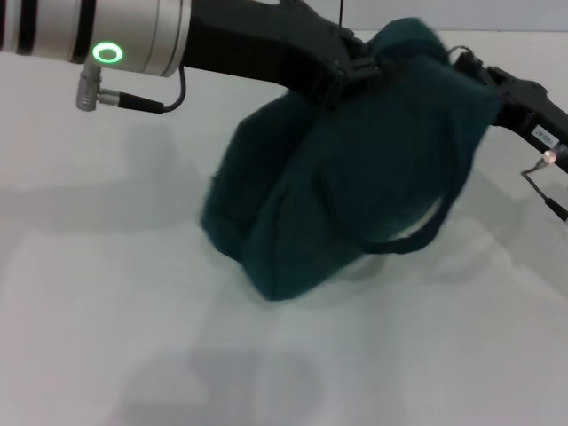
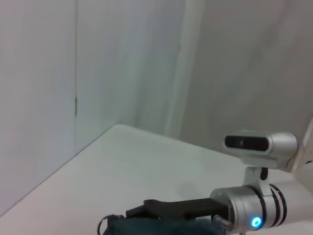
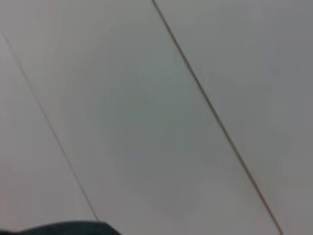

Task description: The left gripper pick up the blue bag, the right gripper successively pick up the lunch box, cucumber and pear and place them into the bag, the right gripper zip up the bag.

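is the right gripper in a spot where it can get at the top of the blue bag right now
Probably yes. The right gripper is already at the upper right end of the blue bag, with nothing visible between them. The left gripper is at the bag's top from the other side, and the bag is held tilted above the table.

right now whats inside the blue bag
Cannot be seen: the blue bag shows only its fabric outside, tilted above the table. The left gripper and right gripper are at its top.

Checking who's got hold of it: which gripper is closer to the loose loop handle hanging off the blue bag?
Right. The right gripper is at the blue bag's upper right, above the hanging handle; the left gripper is at the bag's top, farther away.
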You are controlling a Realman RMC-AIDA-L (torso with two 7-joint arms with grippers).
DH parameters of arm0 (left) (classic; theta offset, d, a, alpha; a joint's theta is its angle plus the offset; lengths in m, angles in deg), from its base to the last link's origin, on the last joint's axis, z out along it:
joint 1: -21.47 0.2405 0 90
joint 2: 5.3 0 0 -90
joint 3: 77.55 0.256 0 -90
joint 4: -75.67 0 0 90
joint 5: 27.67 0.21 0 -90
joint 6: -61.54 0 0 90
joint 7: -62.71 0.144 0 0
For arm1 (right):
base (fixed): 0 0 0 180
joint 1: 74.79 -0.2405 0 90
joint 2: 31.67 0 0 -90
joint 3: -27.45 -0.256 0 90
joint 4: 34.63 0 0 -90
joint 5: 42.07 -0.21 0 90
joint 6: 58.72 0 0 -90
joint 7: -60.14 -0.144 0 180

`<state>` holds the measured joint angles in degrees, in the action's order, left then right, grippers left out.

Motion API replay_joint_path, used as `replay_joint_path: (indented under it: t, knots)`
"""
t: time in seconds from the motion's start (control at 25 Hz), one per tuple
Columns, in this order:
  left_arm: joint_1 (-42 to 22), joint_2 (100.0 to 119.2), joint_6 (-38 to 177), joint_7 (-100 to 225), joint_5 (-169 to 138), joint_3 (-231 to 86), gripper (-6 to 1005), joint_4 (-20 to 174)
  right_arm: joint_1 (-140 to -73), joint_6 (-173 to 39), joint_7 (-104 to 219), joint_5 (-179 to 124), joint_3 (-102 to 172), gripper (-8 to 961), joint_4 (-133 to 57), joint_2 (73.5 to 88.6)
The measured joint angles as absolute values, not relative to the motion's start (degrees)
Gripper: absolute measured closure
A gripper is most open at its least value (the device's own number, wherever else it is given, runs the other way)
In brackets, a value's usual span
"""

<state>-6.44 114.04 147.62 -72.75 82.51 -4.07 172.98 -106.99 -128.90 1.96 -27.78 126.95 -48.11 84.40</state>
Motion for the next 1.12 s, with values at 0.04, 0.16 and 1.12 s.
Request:
replay_joint_path:
  t: [0.04, 0.16, 1.12]
  knots:
    - [-6.5, 114.05, 147.6, -72.5, 82.4, -4.1, 932, 172.9, -106.7, -128.8, 2.0, -27.8, 126.9, 935, -48.1, 84.38]
    - [-6.4, 114.22, 147.4, -71.6, 82.4, -4.1, 932, 172.4, -106.3, -128.7, 2.0, -27.8, 127.0, 935, -48.4, 84.33]
    - [-4.7, 114.4, 142.2, -63.7, 80.8, -4.4, 923, 162.6, -101.7, -130.6, 1.9, -28.7, 126.1, 785, -48.7, 84.39]
